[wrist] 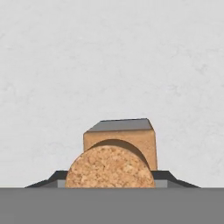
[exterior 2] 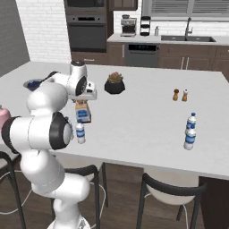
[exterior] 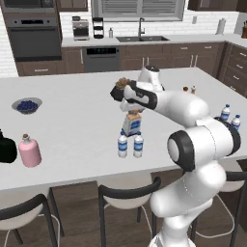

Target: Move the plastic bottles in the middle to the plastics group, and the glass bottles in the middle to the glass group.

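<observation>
The glass bottle (exterior: 131,124) (exterior 2: 83,114) hangs tilted above mid-counter: square, with a blue-and-white label and a fat cork (wrist: 109,168). My gripper (exterior: 132,112) (exterior 2: 82,103) (wrist: 111,180) holds it from above, its jaws closed against the neck just under the cork. Two plastic bottles (exterior: 123,144) (exterior: 138,144) stand right in front of it; one (exterior 2: 80,133) shows past my arm. The plastics group (exterior: 225,112) (exterior 2: 190,132) is a pair at the counter's right end. The glass group, a pink flask (exterior: 29,151) and a black bottle (exterior: 6,148), sits at the left end.
A bowl of blueberries (exterior: 27,105) lies at the back left. A potted plant (exterior 2: 115,84) stands just behind the hand, and two small shakers (exterior 2: 180,95) stand further right. Dark stools (exterior: 128,193) line the counter's near edge.
</observation>
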